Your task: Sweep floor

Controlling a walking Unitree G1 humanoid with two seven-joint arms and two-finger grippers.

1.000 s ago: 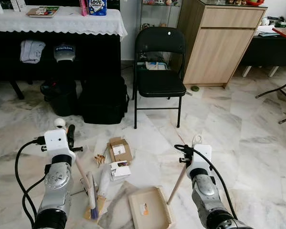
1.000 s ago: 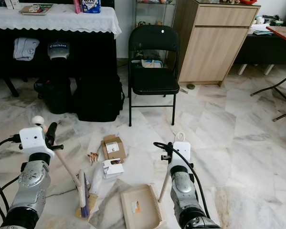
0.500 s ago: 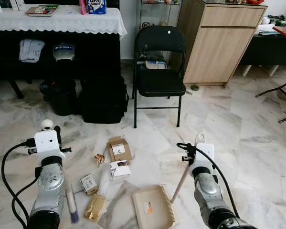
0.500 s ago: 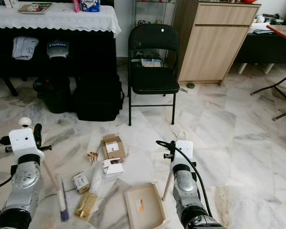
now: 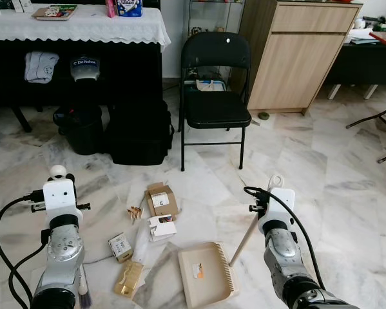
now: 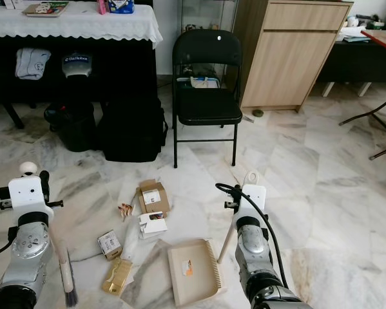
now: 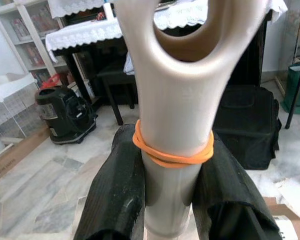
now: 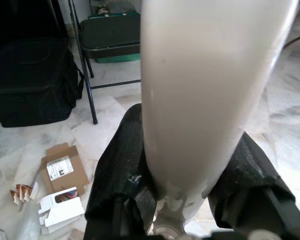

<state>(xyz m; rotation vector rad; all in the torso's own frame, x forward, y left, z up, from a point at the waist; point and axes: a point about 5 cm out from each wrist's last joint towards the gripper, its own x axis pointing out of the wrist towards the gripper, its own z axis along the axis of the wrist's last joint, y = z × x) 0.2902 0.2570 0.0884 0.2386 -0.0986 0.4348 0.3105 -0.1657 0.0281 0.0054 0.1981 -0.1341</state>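
With the left end effector (image 7: 172, 200) clamped on the beige plastic broom handle (image 7: 175, 100) and the right end effector (image 8: 182, 195) clamped on the pale dustpan handle (image 8: 205, 90), drag the bristles low and steadily so the small cardboard boxes (image 5: 161, 201) slide toward the beige dustpan tray (image 5: 204, 273).

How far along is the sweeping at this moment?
Early. Done: both tools are gripped, the left gripper shut on the broom handle, the right gripper shut on the dustpan handle. In hand: the dustpan rests on the floor beside the litter. Left: the brown box, white carton, small box and gold packet lie outside the pan.
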